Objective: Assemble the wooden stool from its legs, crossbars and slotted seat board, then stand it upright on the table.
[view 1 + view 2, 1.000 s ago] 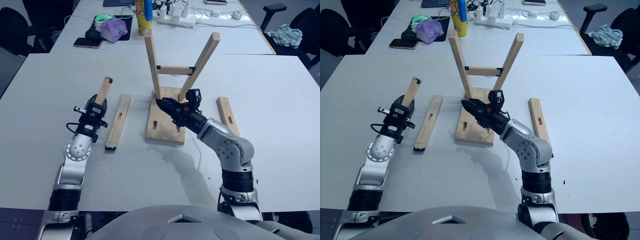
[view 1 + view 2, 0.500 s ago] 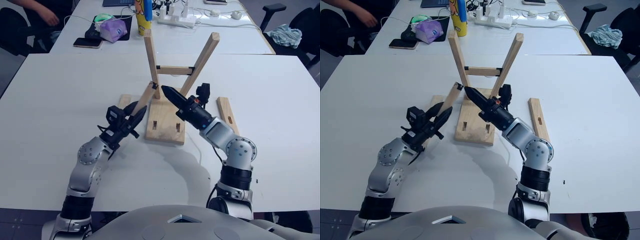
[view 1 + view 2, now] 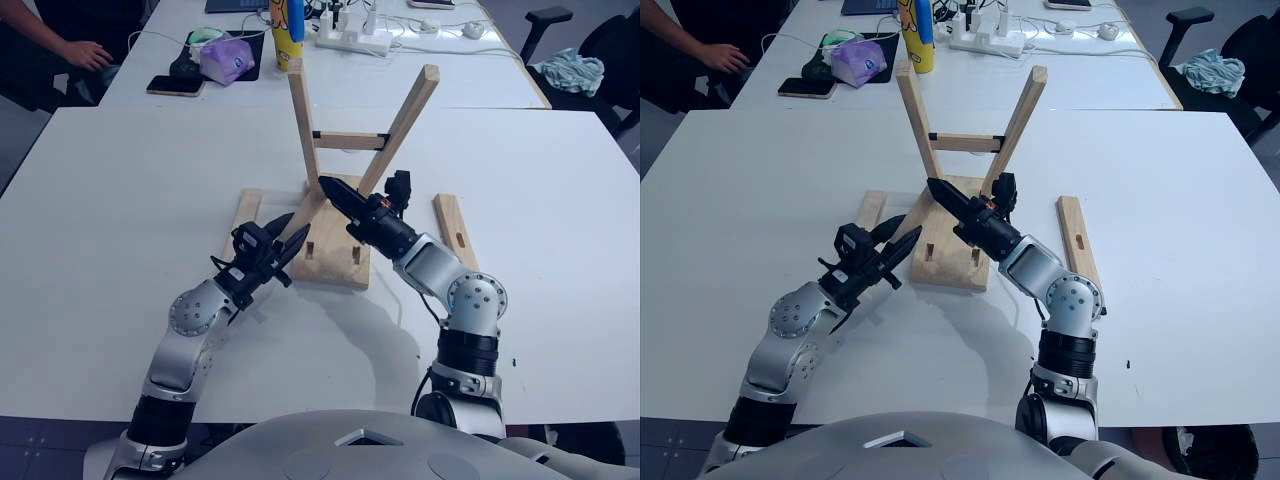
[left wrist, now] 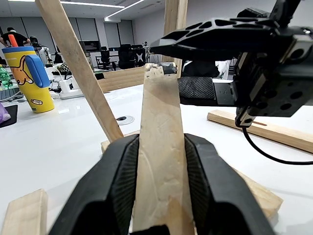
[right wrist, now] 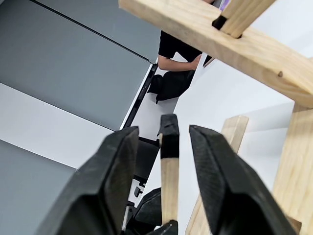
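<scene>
Beside seat board (image 3: pixel 332 266), left claw (image 3: pixel 289 231) gripping crossbar (image 4: pixel 160 147) moved nearer; right claw (image 3: pixel 330 188) open.

Eye views: head stereo pair, high, looking down over counter (image 3: pixel 120 170); same scene.
Wrist views: close along own fingers (image 4: pixel 115 186), facing each other.

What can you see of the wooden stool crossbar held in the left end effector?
The pale wooden stool crossbar has grain and a dark cap at its far tip. The left end effector clamps its lower part, tilting it up toward the assembled leg frame. Its capped tip sits between the right end effector's open fingers.
</scene>
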Robot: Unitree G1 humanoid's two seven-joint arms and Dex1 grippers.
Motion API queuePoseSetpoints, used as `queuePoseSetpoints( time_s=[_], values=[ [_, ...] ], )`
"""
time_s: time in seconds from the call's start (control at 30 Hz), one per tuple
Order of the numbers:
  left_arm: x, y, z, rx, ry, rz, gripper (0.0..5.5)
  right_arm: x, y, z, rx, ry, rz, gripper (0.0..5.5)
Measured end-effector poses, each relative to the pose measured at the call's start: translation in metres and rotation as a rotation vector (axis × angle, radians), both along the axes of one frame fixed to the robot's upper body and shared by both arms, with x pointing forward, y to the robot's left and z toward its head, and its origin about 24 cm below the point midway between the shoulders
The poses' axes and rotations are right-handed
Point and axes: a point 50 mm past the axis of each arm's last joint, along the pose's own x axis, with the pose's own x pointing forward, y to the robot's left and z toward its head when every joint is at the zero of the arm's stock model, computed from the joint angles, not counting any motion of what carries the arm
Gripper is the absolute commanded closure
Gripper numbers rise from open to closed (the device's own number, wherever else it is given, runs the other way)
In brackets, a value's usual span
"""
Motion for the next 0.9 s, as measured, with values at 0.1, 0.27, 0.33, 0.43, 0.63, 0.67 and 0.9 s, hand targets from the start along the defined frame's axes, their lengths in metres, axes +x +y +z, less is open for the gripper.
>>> queuePoseSetpoints(
  time_s=[0.1,0.27,0.33,0.43,0.63,0.67,0.9],
  values=[
    [-0.0012,0.0002,-0.0016,-0.003,0.008,0.006,4.16,0.0003,-0.0005,-0.0009,-0.009,0.003,-0.001,2.76],
    [-0.0012,-0.0004,-0.0017,-0.005,0.007,0.009,4.16,0.0010,0.0000,-0.0011,-0.014,0.007,-0.014,2.76],
    [-0.0011,-0.0004,-0.0017,-0.003,0.007,0.012,4.16,0.0013,0.0004,-0.0020,-0.021,0.012,-0.024,2.76],
    [-0.0010,-0.0008,-0.0017,-0.001,0.005,0.014,4.16,0.0008,0.0034,-0.0026,-0.026,0.017,-0.019,3.02],
    [-0.0013,-0.0033,-0.0019,-0.002,0.003,0.011,4.16,0.0000,0.0040,-0.0046,-0.030,0.027,-0.026,3.90],
    [-0.0014,-0.0036,-0.0020,-0.002,0.002,0.009,4.16,0.0000,0.0040,-0.0048,-0.030,0.027,-0.029,3.99],
    [-0.0031,-0.0038,-0.0036,-0.002,0.008,0.008,4.16,-0.0002,0.0047,-0.0042,-0.017,0.027,-0.030,5.06]
  ],
)
